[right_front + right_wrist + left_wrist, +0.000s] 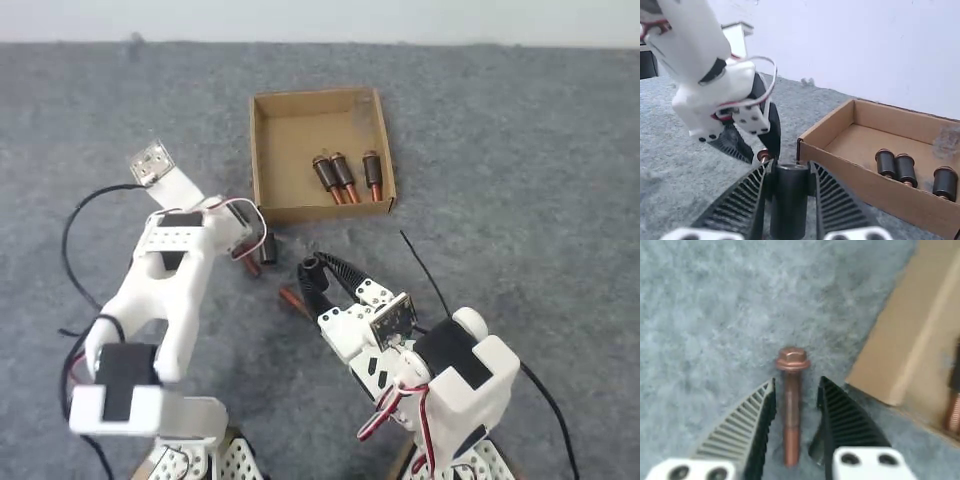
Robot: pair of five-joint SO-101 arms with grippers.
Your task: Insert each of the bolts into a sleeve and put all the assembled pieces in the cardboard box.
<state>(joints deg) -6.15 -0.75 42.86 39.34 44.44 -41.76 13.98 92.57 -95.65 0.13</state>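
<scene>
The left gripper [796, 381] is set low over the carpet [520, 150], its jaws parted only narrowly. A bolt [791, 410] is straddled between them, with a thin gap on either side of the shaft, so no firm clamp is seen yet. The bolt's flanged head is left protruding past the fingertips. The shaft is lined up along the jaws, presumably so that it can be picked up straight and presented end-on.

The right gripper [789, 167] is closed on a black sleeve [789, 200]. The sleeve is gripped by its sides with its open end kept free and turned upward, just beside the left gripper. This hold is judged to leave the bore clear for the bolt. In the high view the two grippers are seen close together, just in front of the near wall of the cardboard box [265, 150].

A second bolt [292, 298] appears to lie on the carpet under the right arm's fingers, though it is partly hidden. Three assembled pieces [345, 177] are laid side by side in the box toward its right wall, threaded ends pointing to the near wall. The task is therefore judged to be well along, with at least this pair still unjoined.
</scene>
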